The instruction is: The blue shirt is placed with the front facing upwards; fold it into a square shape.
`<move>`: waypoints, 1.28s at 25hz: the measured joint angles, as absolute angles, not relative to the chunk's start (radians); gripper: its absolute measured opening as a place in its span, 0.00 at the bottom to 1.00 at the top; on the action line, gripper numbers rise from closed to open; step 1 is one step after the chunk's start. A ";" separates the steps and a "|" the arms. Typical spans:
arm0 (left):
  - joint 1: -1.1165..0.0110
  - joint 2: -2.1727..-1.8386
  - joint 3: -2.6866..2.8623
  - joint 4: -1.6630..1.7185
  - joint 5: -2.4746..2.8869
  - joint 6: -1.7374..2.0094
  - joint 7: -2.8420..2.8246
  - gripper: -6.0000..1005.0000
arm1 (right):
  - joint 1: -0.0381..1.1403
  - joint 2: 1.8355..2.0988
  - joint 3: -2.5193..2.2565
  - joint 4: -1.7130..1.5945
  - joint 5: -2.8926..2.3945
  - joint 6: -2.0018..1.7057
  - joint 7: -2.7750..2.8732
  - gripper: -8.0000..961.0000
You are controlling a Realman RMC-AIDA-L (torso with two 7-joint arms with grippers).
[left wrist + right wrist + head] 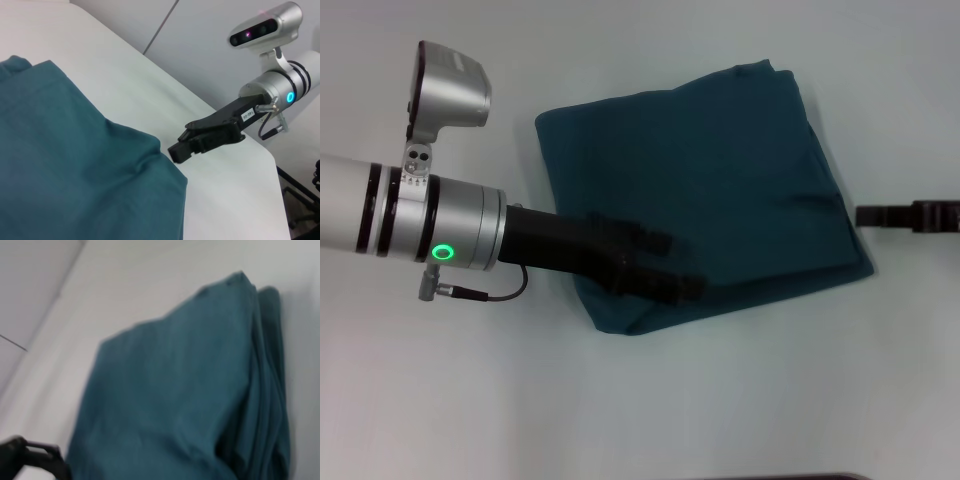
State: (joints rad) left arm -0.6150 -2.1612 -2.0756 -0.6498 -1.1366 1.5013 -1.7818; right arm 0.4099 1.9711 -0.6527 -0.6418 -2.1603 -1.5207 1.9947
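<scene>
The blue shirt (710,180) lies on the white table, folded into a rough, slightly skewed square with several layers stacked at its right edge. Its lettering and collar are hidden. My left gripper (685,265) is open, with its black fingers spread over the shirt's near left corner and no cloth between them. My right gripper (865,215) is shut and empty, just off the shirt's right edge above the table. It also shows in the left wrist view (180,150), next to the shirt's corner (165,160). The shirt takes up the middle of the right wrist view (190,390).
The white table (620,420) extends on all sides of the shirt. Its far edge and a grey wall show in the left wrist view (210,55). A dark strip lies at the table's near edge (790,477).
</scene>
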 joint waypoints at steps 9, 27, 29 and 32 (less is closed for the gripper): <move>-0.616 -2.162 -2.076 -0.650 -1.137 1.498 -1.781 0.92 | 0.450 1.990 -0.518 -0.634 -2.163 -1.561 1.930 0.02; -0.615 -2.160 -2.088 -0.650 -1.137 1.494 -1.782 0.92 | 0.519 2.072 -0.584 -0.576 -2.249 -1.268 1.899 0.03; -0.615 -2.159 -2.093 -0.650 -1.137 1.494 -1.782 0.92 | 0.518 2.070 -0.583 -0.577 -2.241 -1.285 1.881 0.03; -0.615 -2.158 -2.100 -0.650 -1.137 1.494 -1.780 0.92 | 0.510 2.061 -0.582 -0.577 -2.205 -1.325 1.845 0.03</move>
State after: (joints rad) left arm -0.6151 -2.1584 -2.1003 -0.6504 -1.1366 1.4939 -1.7801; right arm 0.5099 2.0610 -0.5823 -0.5773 -2.2046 -1.3251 1.8452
